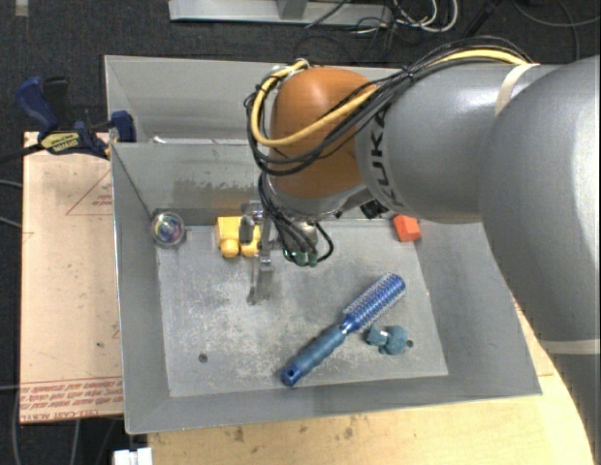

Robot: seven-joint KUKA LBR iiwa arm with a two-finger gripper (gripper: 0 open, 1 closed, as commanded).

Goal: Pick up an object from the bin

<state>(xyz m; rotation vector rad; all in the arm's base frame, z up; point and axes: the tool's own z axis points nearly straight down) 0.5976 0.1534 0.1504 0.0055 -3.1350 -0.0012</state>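
Five loose things lie in the bin point(138, 308). The jaws hang at frame centre, just right of a yellow toy point(230, 236) near the back wall; released or clenched, I cannot tell. A grab here may shove the toy wallward. Open floor lies below, toward the brush point(344, 329).

Single camera, high above bin point(141, 289), tilted, arm entering right.
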